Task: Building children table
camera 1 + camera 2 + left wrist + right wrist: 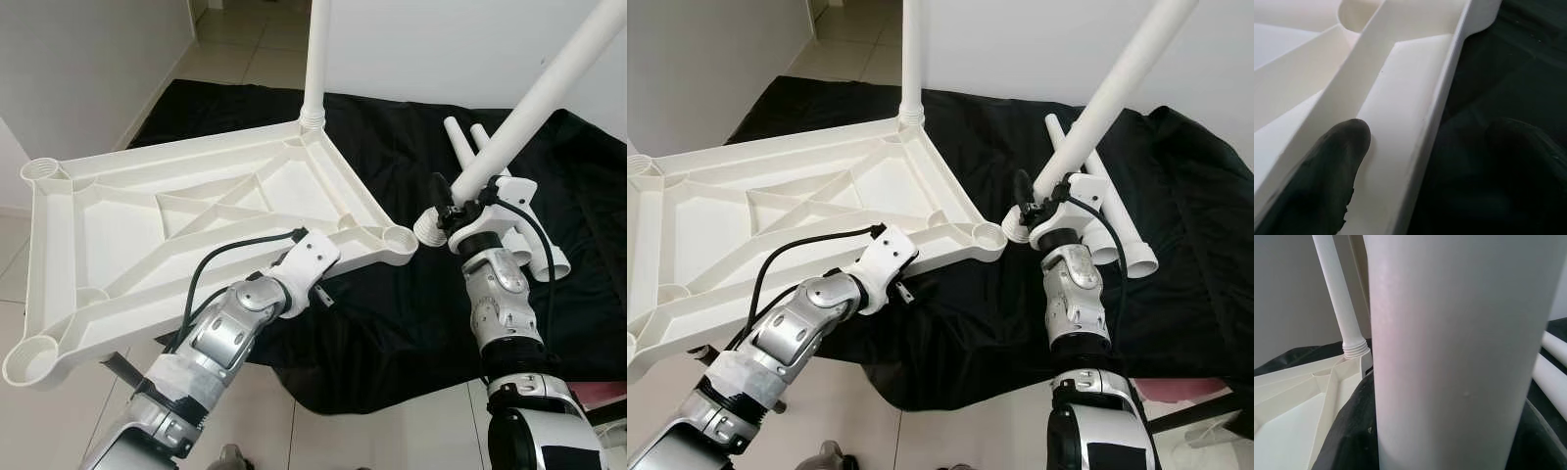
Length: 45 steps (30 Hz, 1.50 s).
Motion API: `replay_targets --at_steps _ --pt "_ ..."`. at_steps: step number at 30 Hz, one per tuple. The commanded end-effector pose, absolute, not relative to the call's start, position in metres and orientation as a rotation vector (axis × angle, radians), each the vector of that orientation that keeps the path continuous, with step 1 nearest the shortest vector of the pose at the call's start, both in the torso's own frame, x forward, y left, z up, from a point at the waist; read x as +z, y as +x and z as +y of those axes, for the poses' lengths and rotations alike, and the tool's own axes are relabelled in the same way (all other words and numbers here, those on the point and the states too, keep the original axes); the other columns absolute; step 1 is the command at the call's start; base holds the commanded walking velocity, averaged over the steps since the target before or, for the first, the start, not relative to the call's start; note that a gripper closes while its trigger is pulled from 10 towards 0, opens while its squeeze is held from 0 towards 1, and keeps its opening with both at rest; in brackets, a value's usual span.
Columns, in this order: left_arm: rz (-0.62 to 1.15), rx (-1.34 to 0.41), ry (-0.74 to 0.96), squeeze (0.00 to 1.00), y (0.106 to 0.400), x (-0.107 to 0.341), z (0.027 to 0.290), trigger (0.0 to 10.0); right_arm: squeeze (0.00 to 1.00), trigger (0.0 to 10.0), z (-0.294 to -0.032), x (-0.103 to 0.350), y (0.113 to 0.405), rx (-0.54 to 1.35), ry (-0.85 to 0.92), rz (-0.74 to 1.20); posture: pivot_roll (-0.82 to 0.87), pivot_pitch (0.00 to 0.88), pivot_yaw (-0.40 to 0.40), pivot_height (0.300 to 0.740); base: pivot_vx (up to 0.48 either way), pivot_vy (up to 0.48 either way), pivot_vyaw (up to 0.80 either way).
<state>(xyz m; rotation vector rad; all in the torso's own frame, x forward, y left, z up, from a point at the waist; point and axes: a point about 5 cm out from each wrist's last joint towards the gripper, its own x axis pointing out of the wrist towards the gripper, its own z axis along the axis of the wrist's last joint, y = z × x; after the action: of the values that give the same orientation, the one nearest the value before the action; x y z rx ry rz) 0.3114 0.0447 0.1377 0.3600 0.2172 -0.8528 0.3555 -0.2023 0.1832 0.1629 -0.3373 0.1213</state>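
Note:
A white plastic table top (147, 235) lies upside down, ribs up, partly on a black cloth (392, 313). One white leg (316, 59) stands screwed into its far corner socket. My left gripper (1420, 161) is open around the table top's near rim, one finger (1317, 181) inside the frame and the other outside. My right gripper (460, 201) is shut on a second white leg (539, 98), held slanted, its threaded end (428, 230) just right of the empty near-right corner socket (397, 238).
Two more white legs (519, 245) lie on the black cloth behind my right arm. Empty sockets sit at the table top's left corners (44, 171). White walls stand left and behind; tiled floor runs below the cloth's edge.

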Motion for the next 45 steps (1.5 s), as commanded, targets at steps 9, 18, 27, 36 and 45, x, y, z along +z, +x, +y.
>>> replay_targets --at_steps 9,18,27,36,45 --pt "0.303 -0.765 0.408 0.0 0.323 0.13 0.063 1.3 0.0 10.0 -0.2 0.177 0.353 0.108 0.156 -0.315 0.06 0.08 -0.024 0.74 0.0 0.0 0.0" --pt "0.334 -0.953 0.464 0.0 0.304 0.119 0.07 0.0 0.0 10.0 -0.199 0.17 0.352 0.109 0.131 -0.289 0.06 0.085 -0.02 0.74 0.0 0.0 0.0" --pt "0.359 -1.043 0.498 0.0 0.291 0.112 0.077 0.0 0.0 10.0 -0.196 0.168 0.353 0.115 0.13 -0.28 0.07 0.085 -0.02 0.74 0.0 0.0 0.0" --pt "0.387 -1.103 0.519 0.0 0.276 0.109 0.086 0.0 0.0 10.0 -0.195 0.168 0.353 0.121 0.125 -0.275 0.08 0.09 -0.024 0.74 0.0 0.0 0.0" --pt "0.404 -1.119 0.538 0.0 0.271 0.109 0.094 0.0 0.0 10.0 -0.193 0.167 0.354 0.132 0.122 -0.268 0.09 0.087 -0.029 0.74 0.0 0.0 0.0"
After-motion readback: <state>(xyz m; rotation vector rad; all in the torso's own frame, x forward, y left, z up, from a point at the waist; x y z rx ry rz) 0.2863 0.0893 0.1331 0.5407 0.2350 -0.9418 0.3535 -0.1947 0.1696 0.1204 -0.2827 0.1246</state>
